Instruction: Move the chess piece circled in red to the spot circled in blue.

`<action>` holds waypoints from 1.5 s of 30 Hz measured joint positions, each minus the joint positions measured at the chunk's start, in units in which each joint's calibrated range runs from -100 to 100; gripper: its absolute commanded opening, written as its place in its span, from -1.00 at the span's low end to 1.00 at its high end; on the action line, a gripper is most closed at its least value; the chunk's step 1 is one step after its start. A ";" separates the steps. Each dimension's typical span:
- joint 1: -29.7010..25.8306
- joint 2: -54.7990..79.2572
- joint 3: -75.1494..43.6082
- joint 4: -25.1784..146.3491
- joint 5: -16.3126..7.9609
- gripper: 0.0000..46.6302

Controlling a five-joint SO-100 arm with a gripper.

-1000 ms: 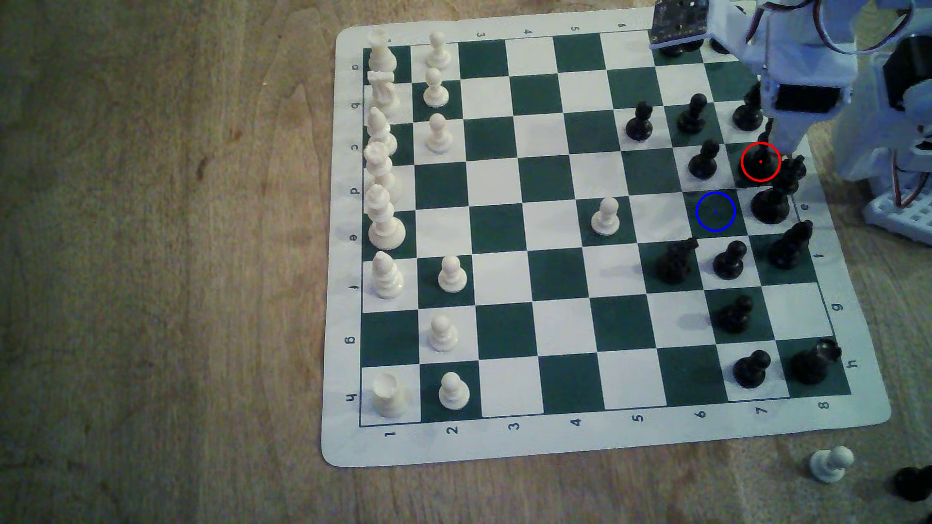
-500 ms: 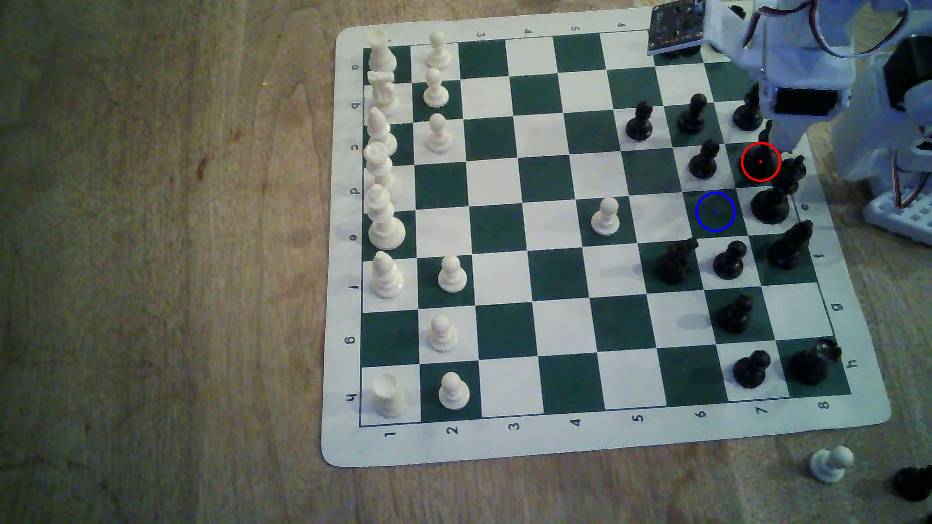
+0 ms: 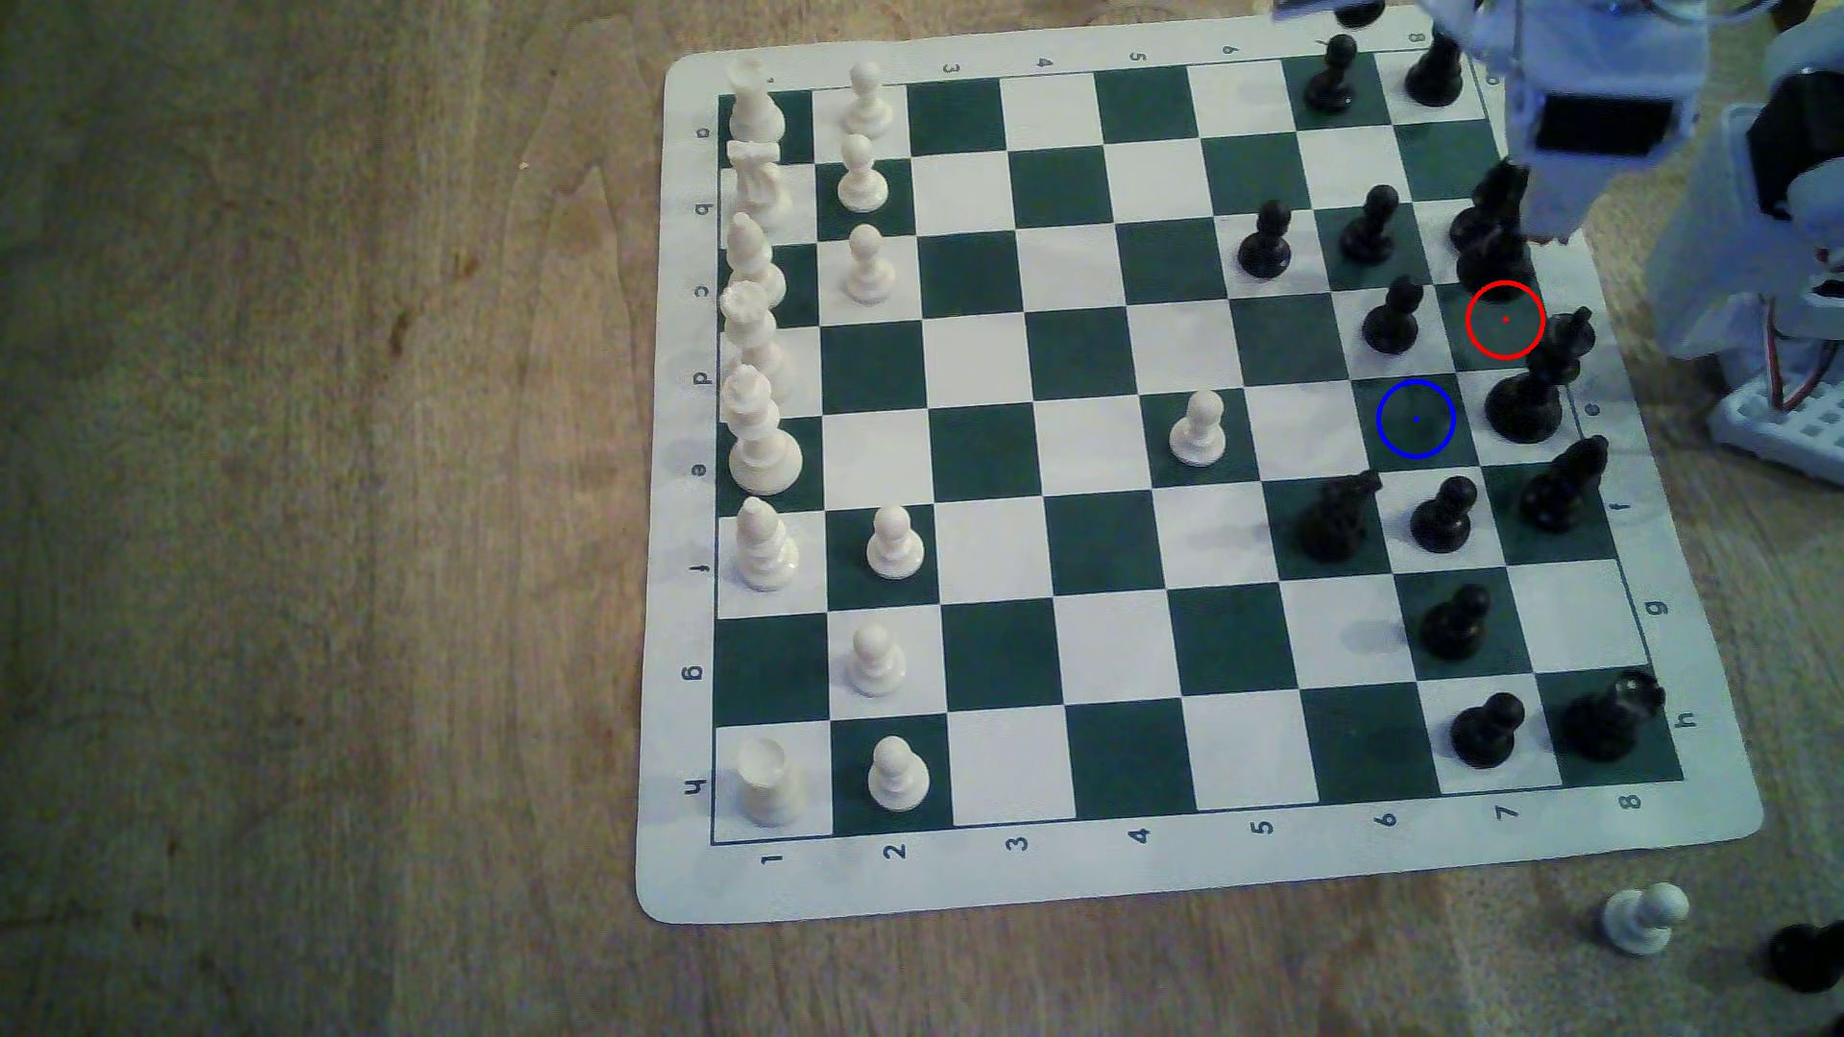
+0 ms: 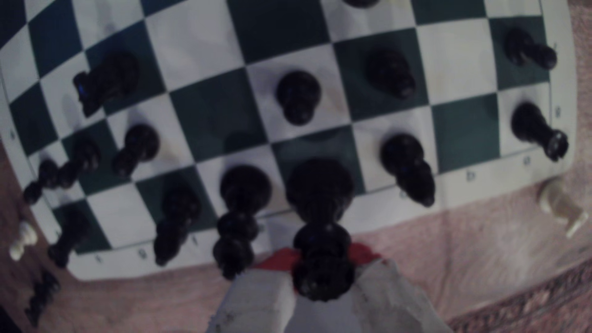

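The chess piece circled in red (image 3: 1494,261), a tall black one with a notched coronet, hangs lifted just off the red-ringed dark green square (image 3: 1505,320). My gripper (image 3: 1527,214) is shut on its top. In the wrist view the same piece (image 4: 320,192) sits between my white fingers (image 4: 256,297) with red pads, its base pointing down at the board. The spot circled in blue (image 3: 1415,419) is a bare dark green square, one file toward the exterior view's left and one row nearer than the red ring.
A black cross-topped piece (image 3: 1527,399) stands right beside the blue ring. A black pawn (image 3: 1392,319) is just behind it, a knight (image 3: 1337,514) and pawn (image 3: 1444,514) in front. Another black piece (image 3: 1480,204) stands behind the lifted one. A white pawn (image 3: 1641,917) lies off the mat.
My arm has risen and pulled back toward the top of the exterior view, taking the coronet piece up off the red-ringed square, which now shows bare green.
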 measured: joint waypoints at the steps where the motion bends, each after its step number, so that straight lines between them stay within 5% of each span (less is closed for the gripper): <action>1: 0.00 0.08 -0.81 0.64 0.00 -0.99; 18: -10.62 4.19 -7.41 -1.27 -6.06 -0.99; 45: -16.96 10.31 4.79 -17.29 -9.33 -0.97</action>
